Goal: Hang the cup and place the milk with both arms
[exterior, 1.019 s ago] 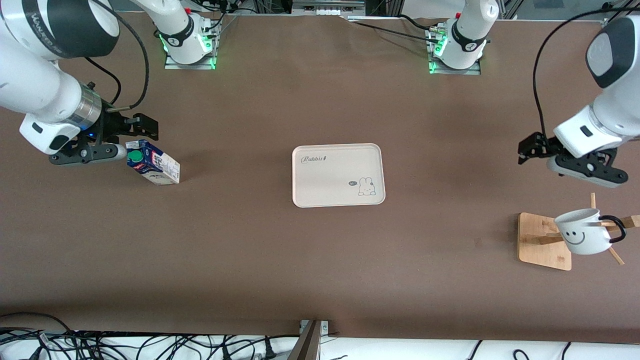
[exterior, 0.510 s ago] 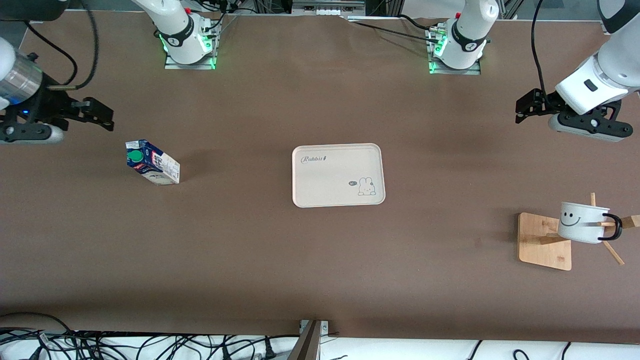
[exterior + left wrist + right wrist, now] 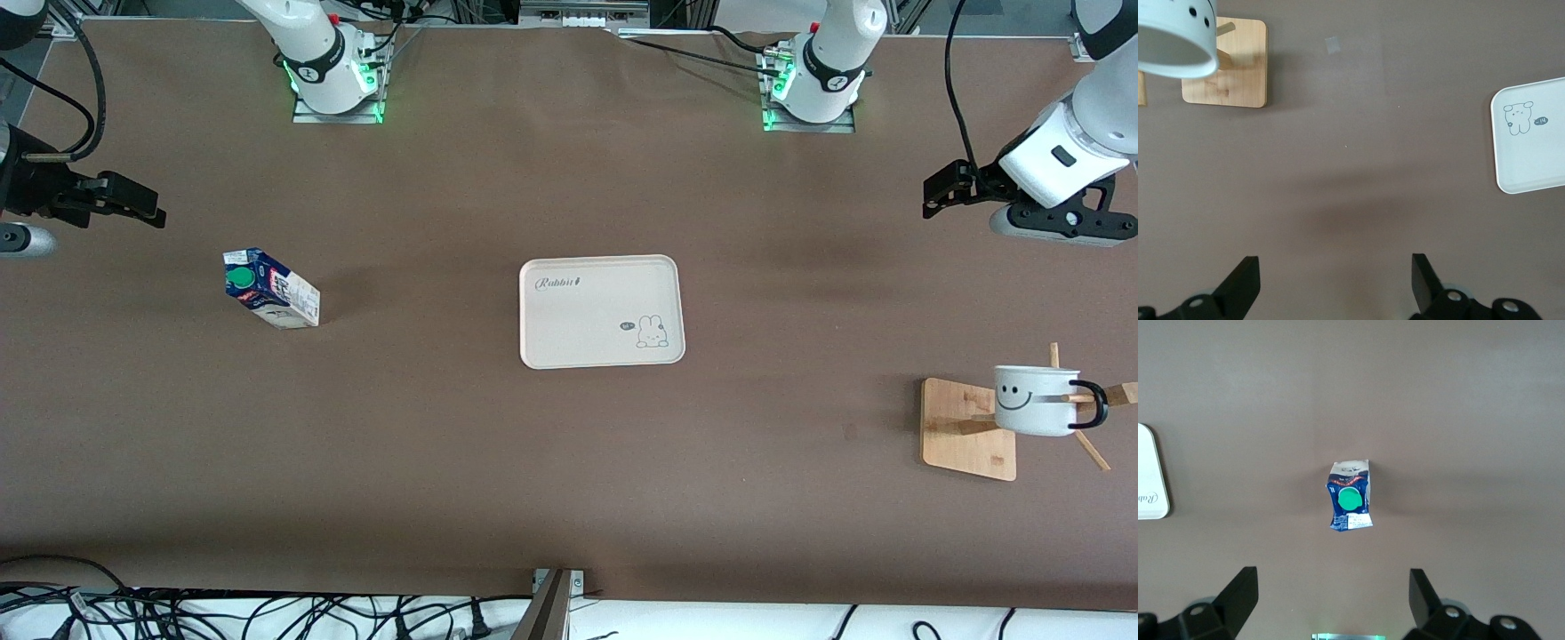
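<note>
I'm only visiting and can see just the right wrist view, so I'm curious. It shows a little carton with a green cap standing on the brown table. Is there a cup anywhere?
Observer: Yes. The cup hangs by its handle on a peg of the wooden rack, toward the left arm's end of the table.
Operator: Is the other arm holding it?
Observer: No. The left gripper is open and holds nothing, over bare table apart from the rack.
Operator: And the white corner at the edge of my picture?
Observer: That is a tray with a rabbit drawn on it, in the middle of the table. The milk stands apart from it, and the right gripper is open over the table near the milk.
</note>
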`<act>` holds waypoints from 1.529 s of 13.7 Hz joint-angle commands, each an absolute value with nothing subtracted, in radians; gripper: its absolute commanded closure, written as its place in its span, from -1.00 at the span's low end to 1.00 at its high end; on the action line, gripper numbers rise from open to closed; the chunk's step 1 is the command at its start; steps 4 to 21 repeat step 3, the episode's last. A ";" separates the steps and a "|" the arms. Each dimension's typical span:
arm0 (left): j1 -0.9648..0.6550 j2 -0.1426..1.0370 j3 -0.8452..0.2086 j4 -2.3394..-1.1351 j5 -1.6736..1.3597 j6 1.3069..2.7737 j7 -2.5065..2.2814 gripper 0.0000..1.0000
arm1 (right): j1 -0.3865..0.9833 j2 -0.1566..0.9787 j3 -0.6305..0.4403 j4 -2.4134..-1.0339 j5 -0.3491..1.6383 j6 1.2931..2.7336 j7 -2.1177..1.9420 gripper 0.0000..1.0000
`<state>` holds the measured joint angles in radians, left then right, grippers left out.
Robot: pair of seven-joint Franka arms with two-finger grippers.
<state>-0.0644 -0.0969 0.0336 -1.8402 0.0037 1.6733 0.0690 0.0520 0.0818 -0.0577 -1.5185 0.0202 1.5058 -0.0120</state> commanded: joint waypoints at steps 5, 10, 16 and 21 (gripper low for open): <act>-0.066 -0.104 0.038 -1.829 -0.008 1.677 0.063 -1.00 | 0.040 0.060 -0.029 -1.514 -0.033 1.506 -0.025 -1.00; -0.066 -0.104 0.038 -1.829 -0.008 1.677 0.063 -1.00 | 0.040 0.060 -0.029 -1.514 -0.033 1.506 -0.025 -1.00; -0.066 -0.104 0.038 -1.829 -0.008 1.677 0.063 -1.00 | 0.040 0.060 -0.029 -1.514 -0.033 1.506 -0.025 -1.00; -0.066 -0.104 0.038 -1.829 -0.008 1.677 0.063 -1.00 | 0.040 0.060 -0.029 -1.514 -0.033 1.506 -0.025 -1.00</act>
